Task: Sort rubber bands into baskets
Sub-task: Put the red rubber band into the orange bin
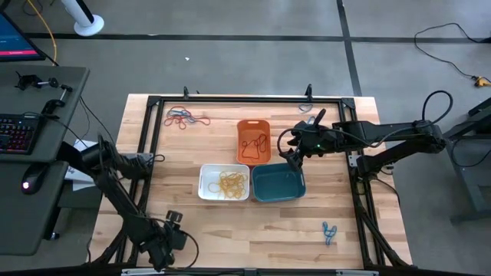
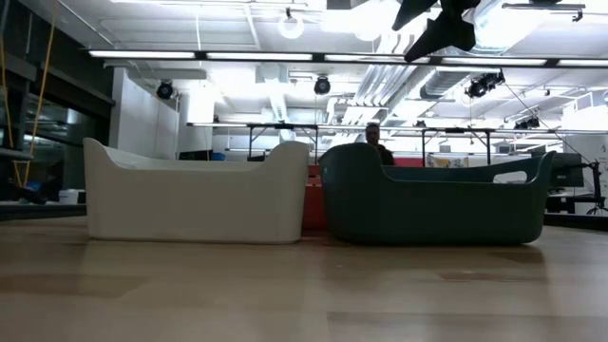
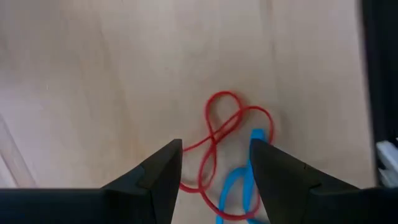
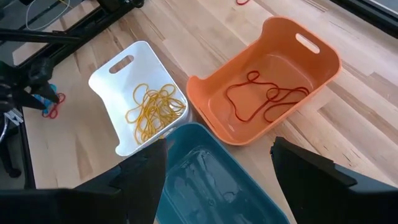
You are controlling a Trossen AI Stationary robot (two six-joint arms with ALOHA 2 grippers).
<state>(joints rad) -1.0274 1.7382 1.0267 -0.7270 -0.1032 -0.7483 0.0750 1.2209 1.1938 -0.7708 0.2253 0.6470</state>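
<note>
Near the tabletop's front left corner, my left gripper [image 3: 214,168] hangs open, empty, straddling a red band [image 3: 219,134] tangled with a blue band [image 3: 239,190], placed to pinch them. Over the teal basket [image 4: 211,180] my right gripper [image 4: 217,165] waits wide open, empty, beside the orange basket [image 1: 253,141] and white basket [image 1: 224,182].

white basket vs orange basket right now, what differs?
Colour: the white basket is white, the orange basket orange-red. Contents: the white basket holds a tangle of yellow bands; the orange basket holds a few red bands. Place: in the high view the white basket sits left of the teal basket, the orange basket behind both. Both are rounded rectangular trays of like size with handle slots.
</note>
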